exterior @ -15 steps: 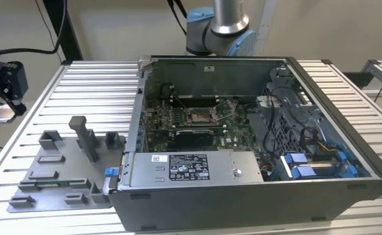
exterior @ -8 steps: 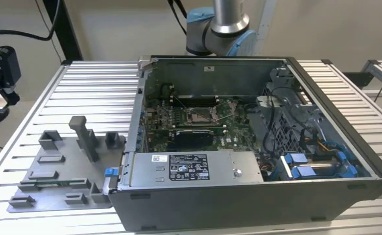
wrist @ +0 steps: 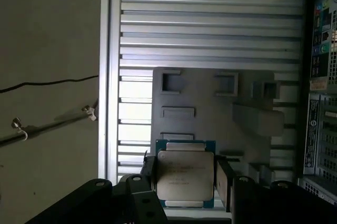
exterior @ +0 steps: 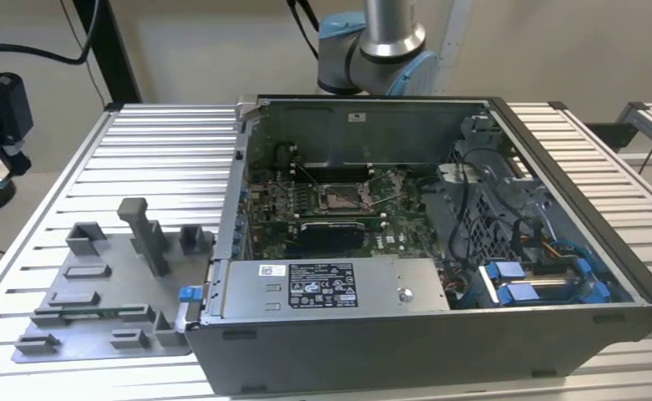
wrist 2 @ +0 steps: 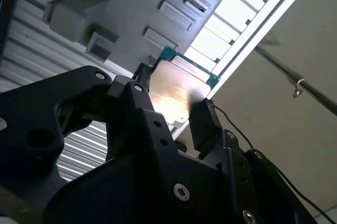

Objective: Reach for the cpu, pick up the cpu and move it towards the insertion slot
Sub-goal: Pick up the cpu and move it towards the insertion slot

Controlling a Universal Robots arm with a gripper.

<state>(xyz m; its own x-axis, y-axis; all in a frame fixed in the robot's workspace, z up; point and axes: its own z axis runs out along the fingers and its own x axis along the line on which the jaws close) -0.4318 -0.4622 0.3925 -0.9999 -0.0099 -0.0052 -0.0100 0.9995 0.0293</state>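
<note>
Silvery cpu (wrist: pixel 184 177) — pinched between the 2 black jaws, 1 on each edge.

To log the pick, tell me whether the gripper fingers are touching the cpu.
Touching. In the second wrist view the fingers press opposite edges of the cpu with no gap, holding it clear of the grey tray.

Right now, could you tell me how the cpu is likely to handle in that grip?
The cpu looks thin and flat, so probably stiff and light. Its shiny metal face suggests slipperiness. The gripper pinches only two edges, so a bump might tilt it.
</note>
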